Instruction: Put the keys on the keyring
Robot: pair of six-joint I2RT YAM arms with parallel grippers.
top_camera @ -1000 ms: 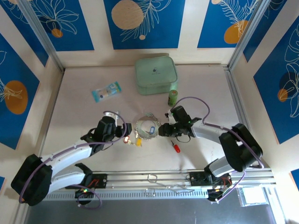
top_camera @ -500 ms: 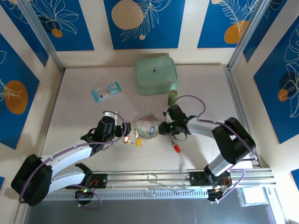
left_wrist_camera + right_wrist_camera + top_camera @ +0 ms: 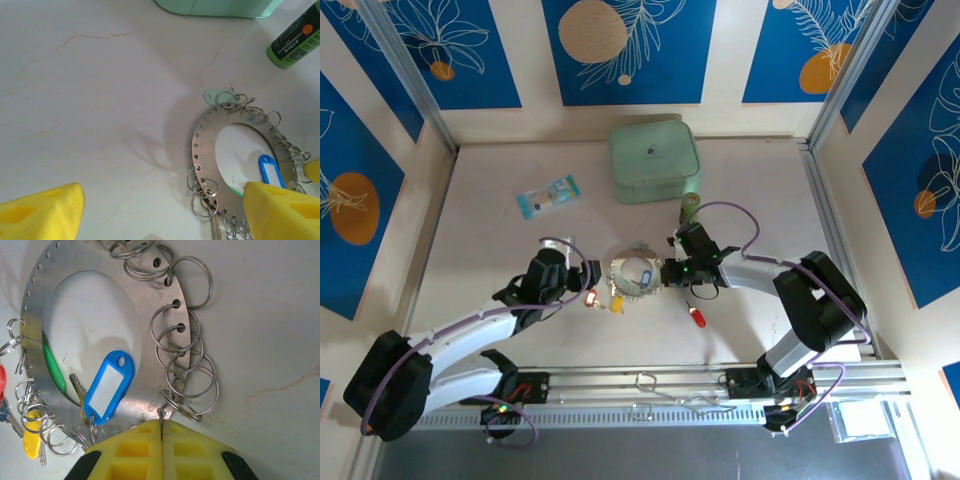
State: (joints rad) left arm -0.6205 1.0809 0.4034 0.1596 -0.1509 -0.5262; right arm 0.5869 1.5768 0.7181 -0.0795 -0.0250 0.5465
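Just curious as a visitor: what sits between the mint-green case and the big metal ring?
Nothing: bare table between the mint case and the keyring, in the top view.

Bright, even light from above; soft faint shadows; wrist views sharp.

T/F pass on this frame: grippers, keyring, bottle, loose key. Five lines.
1. The left gripper is open. True.
2. The right gripper is open. False: its pads are closed together at the rim of the keyring.
3. A blue tag lies across the keyring's opening. True.
4. The green bottle sits inside the keyring. False: it is outside it, beside the mint case.
5. A red key lies on the table, apart from the keyring. True.
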